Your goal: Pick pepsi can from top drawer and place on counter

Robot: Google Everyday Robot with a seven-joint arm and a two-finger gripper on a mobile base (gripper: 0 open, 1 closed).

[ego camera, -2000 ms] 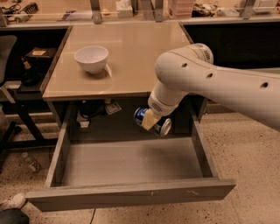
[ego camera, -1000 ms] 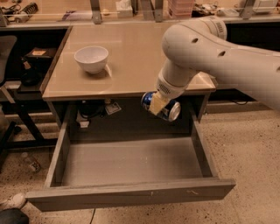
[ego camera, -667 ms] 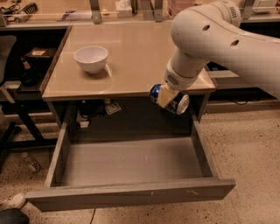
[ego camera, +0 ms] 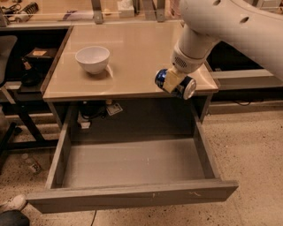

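Note:
My gripper (ego camera: 173, 81) is shut on the pepsi can (ego camera: 180, 85), a blue can with silver ends, held on its side. It hangs over the front right part of the counter (ego camera: 137, 48), just above the front edge. The top drawer (ego camera: 128, 163) stands pulled out below, with its grey bottom bare and its scuffed front panel nearest me. My white arm comes in from the upper right and covers the counter's back right corner.
A white bowl (ego camera: 92, 59) stands on the counter's left side. A cluttered bench with metal posts (ego camera: 96, 9) runs along the back. A dark chair (ego camera: 9, 88) and desk stand at the left. Cables and a tag (ego camera: 114, 108) hang under the counter.
My gripper has lifted the can out of the drawer space, up and to the right, and now holds it over the counter's front right part.

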